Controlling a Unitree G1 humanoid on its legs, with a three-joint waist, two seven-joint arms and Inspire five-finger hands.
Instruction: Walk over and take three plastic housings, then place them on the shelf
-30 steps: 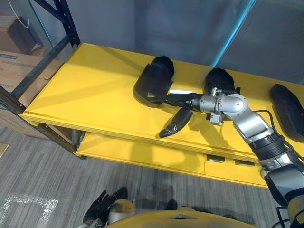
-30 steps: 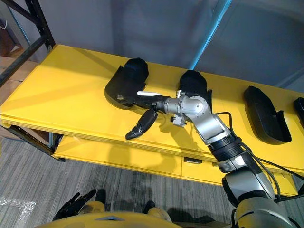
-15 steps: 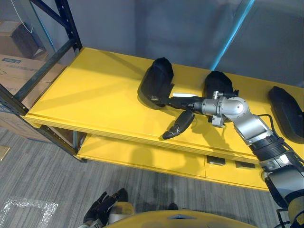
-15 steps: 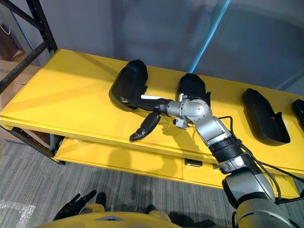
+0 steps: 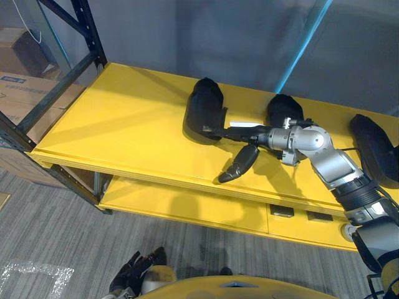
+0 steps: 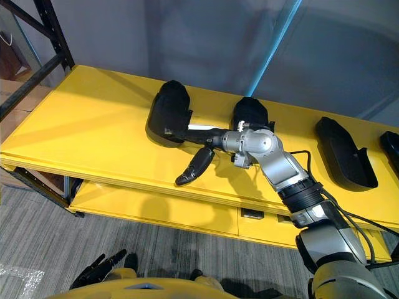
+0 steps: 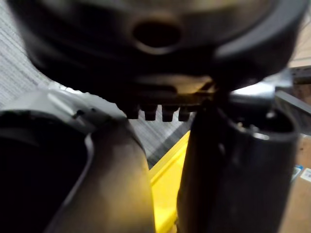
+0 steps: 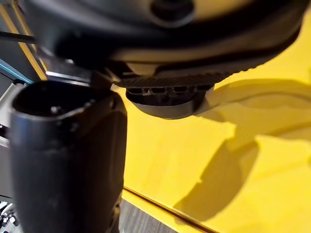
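Three black plastic housings lie on the yellow shelf [image 5: 112, 118]: a left one [image 5: 206, 109], a middle one [image 5: 285, 107] and a right one [image 5: 374, 146]. My right hand [image 5: 246, 134] reaches across the shelf to the left housing. Its white-covered thumb [image 5: 242, 123] points at the housing's near end and the hand's tip touches that end. The fingers [image 5: 237, 167] stretch straight down toward the shelf's front edge, holding nothing. My left hand [image 5: 134, 273] hangs low over the floor with relaxed fingers. The right wrist view shows the bare yellow shelf [image 8: 194, 155] past the hand.
A fourth black housing [image 6: 393, 144] shows at the shelf's far right edge. A dark rack upright [image 5: 81, 37] stands at the shelf's left end, with cardboard boxes [image 5: 19, 75] behind it. A lower yellow level [image 5: 187, 202] lies beneath. Grey carpet [image 5: 62, 249] lies in front.
The left housing has turned, its near end swinging right so it lies more square to the shelf. My right hand has shifted slightly right with it. The camera moved a little early on.
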